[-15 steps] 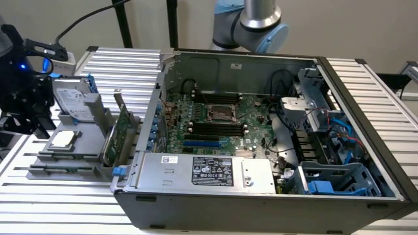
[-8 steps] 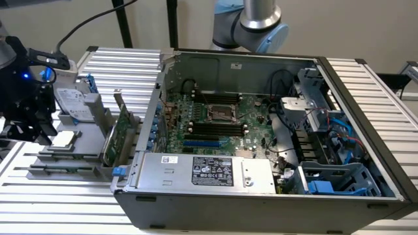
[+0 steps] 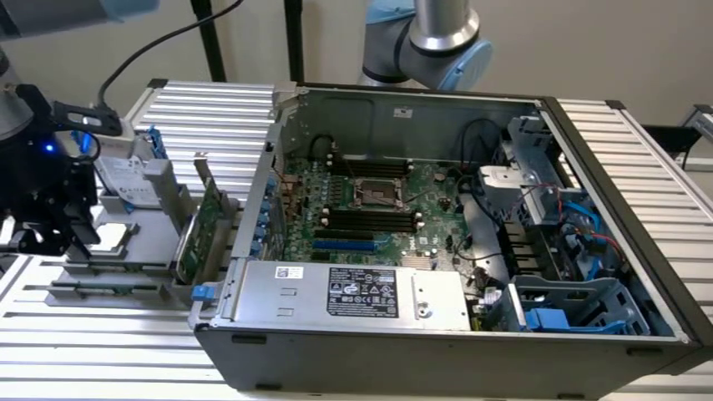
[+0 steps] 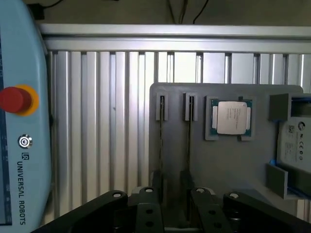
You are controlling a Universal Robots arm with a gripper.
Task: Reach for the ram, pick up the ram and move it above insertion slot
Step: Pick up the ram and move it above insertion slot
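Two ram sticks stand on edge in the narrow slots of a grey holder [image 4: 243, 165], each showing as a thin dark line: one ram [image 4: 189, 141] and a second one [image 4: 162, 141] beside it. My gripper [image 4: 177, 206] hovers open over their near ends, touching neither, with nothing between its black fingers [image 4: 203, 204]. In the exterior view the gripper [image 3: 50, 234] hangs over the holder [image 3: 112, 267] at the exterior view's left, outside the computer case. The black memory slots [image 3: 368, 219] lie on the motherboard inside the open case.
A processor chip [image 4: 231, 118] and a labelled drive [image 4: 294, 145] also sit on the holder. A green expansion card with bracket [image 3: 200, 238] stands between holder and case [image 3: 446, 334]. A teach pendant with red stop button [image 4: 14, 99] lies on the ribbed metal table [image 4: 97, 121].
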